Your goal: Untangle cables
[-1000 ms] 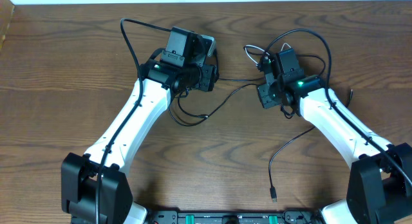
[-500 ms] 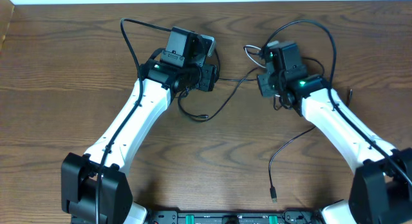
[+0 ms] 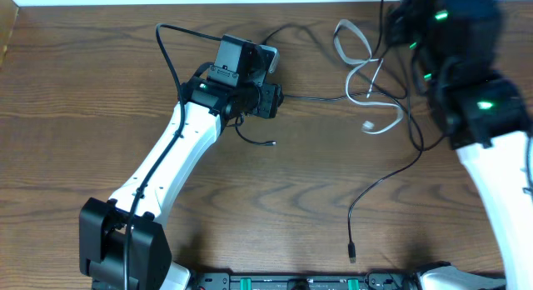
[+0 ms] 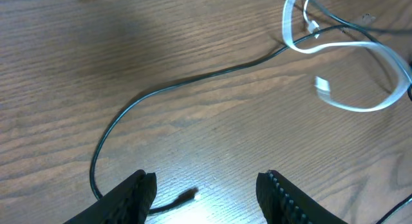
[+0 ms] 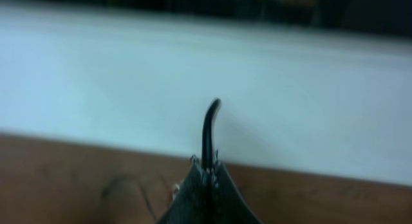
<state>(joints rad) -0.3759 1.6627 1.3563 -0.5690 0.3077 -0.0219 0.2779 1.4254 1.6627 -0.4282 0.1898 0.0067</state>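
A thin black cable curves across the wood, and its small plug end lies on the table between the fingers of my left gripper, which stands open and holds nothing. The white cable lies in loose loops at the back right, with a black cable running under it toward the left gripper. My right gripper is shut on a black cable that sticks up between its tips. The right arm is raised high and blurred. Another black cable trails to a plug near the front.
The table's back edge meets a white wall just behind the cables. The left arm stretches from the front left base across the table. Thick black arm wiring arches beside the left wrist.
The right gripper shut on a black cable and rose high toward the camera, pulling it up. The white cable now lies uncovered. The black loop by the left gripper has shortened.
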